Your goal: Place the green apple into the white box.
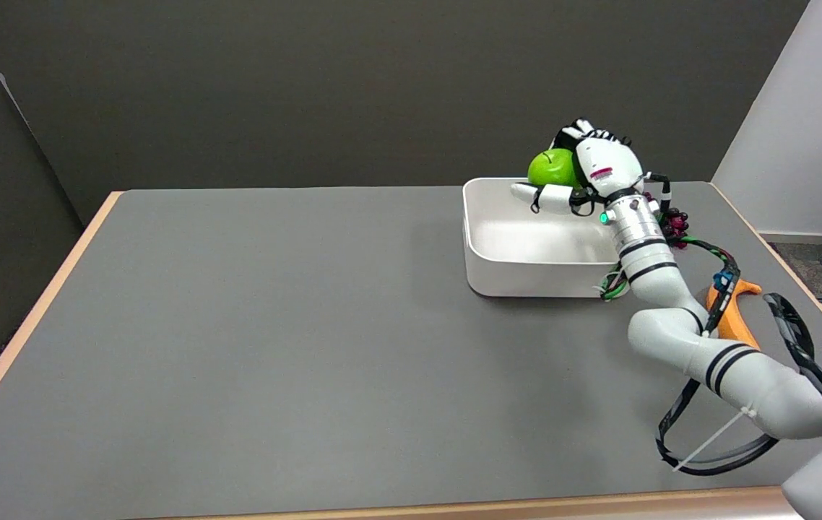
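Note:
My right hand (594,172) holds the green apple (550,167) in the air, fingers wrapped over its far side and the thumb stretched under it. Hand and apple hang over the far right part of the white box (498,278), just above its back rim. The box is open-topped and nothing shows inside it. The apple's right side is hidden by my hand.
An orange object (732,318) lies on the grey table (274,325) behind my forearm, at the right. A dark purple cluster (673,222) shows right of my wrist. Black cables loop off the arm near the table's right edge.

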Robot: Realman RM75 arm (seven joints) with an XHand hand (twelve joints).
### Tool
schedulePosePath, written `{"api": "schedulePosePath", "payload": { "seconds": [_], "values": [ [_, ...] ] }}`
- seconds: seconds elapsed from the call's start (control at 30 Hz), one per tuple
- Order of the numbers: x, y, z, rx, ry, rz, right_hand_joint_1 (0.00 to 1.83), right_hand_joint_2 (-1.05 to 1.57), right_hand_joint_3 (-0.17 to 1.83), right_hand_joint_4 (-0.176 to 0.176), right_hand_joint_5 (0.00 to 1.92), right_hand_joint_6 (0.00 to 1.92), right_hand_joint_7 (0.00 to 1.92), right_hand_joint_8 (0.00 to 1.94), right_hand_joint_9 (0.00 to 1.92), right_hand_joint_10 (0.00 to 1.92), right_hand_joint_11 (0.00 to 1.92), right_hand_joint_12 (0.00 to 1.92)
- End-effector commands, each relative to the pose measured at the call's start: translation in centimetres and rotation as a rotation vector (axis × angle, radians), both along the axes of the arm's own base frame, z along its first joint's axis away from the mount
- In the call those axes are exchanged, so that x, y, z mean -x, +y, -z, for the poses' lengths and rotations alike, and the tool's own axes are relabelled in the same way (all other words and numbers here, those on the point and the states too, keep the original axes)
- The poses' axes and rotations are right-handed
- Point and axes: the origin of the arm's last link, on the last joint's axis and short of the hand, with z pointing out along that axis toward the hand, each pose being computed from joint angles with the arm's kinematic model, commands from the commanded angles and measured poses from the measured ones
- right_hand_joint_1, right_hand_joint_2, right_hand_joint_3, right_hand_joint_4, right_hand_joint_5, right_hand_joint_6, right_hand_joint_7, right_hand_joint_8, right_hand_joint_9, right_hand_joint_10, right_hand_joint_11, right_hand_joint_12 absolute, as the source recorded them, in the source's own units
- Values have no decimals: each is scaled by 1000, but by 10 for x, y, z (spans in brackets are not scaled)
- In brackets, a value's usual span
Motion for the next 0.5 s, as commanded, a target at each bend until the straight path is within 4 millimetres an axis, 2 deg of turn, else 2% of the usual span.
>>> {"api": "schedulePosePath", "payload": {
  "seconds": [0.03,0.1,0.17,0.23,0.3,0.37,0.4,0.43,0.5],
  "values": [
    [3,56,3,-7,-37,-98,985,1107,397,-65,673,1525,653,1941,861,1921,337,1921],
    [-4,66,5,-17,-33,-139,978,1110,394,-57,670,1528,690,1938,841,1921,288,1921],
    [-9,72,7,-27,-22,-166,964,1110,357,-42,668,1465,669,1838,608,1921,138,1921],
    [-14,76,9,-38,-18,-186,809,750,863,-23,562,1082,632,1557,421,1920,81,1921],
    [-17,77,11,-48,-16,-200,748,754,863,-9,534,1051,621,1336,468,1886,101,1921],
    [-19,77,13,-55,-16,-207,616,732,852,31,468,953,585,931,529,1437,293,1853],
    [-20,76,13,-58,-16,-205,568,720,846,46,444,908,564,795,524,1276,344,1791],
    [-20,76,14,-63,-18,-200,528,704,839,58,425,853,528,709,459,1175,333,1660],
    [-20,74,14,-65,-23,-192,419,654,906,66,352,690,395,545,293,889,192,1385]
  ]
}}
